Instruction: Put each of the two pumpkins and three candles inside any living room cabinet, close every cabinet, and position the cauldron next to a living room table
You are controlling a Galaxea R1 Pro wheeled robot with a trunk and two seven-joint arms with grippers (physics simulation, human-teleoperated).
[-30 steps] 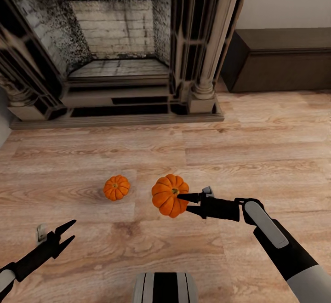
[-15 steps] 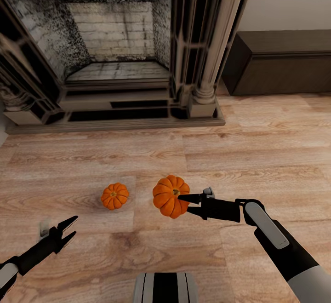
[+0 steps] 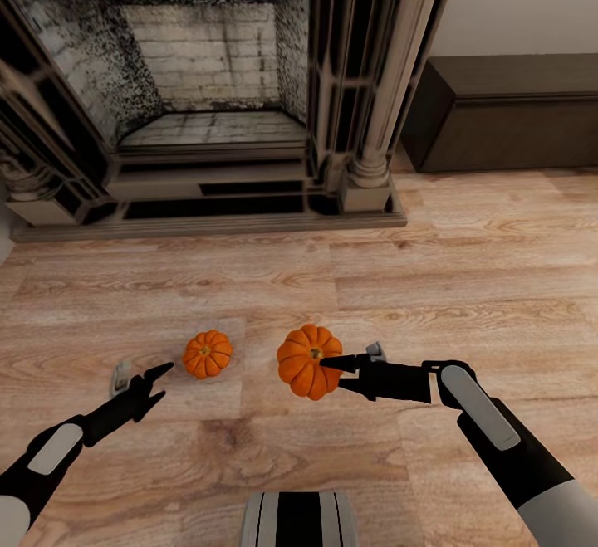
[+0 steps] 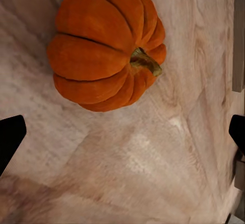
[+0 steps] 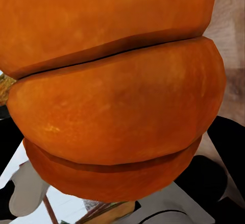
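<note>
- Task progress: lying at an early stage, judged from the scene. Both pumpkins are sitting outside any cabinet; no candles or cauldron are showing, so those steps are counting as outstanding.
- Held pumpkin (image 3: 309, 361): being gripped by the right gripper (image 3: 334, 371) in front of the fireplace (image 3: 208, 90), apparently lifted off the wooden floor (image 3: 465, 265) and tilted, its stem facing roughly toward the camera. In the right wrist view its orange ribs (image 5: 117, 106) are crowding the lens.
- Second pumpkin (image 3: 208, 354): resting upright on the floor, just beside the held one and apart from it. In the left wrist view it (image 4: 104, 45) is lying ahead of the fingertips, untouched.
- Right jaws: clamping on the held pumpkin, one finger crossing near the stem, the other going under the body.
- Left gripper (image 3: 159, 383): hovering near the second pumpkin with its jaws standing apart, holding nothing and touching nothing; the fingertips are showing at opposite edges of the left wrist view, wide enough to take the pumpkin by my estimate.
- Cabinet (image 3: 507, 107): standing against the wall to the right of the fireplace, well apart from both pumpkins, its visible faces looking closed.
- Remaining: grasping the second pumpkin, carrying both to the cabinet, opening it, stowing, closing; then candles and cauldron.
</note>
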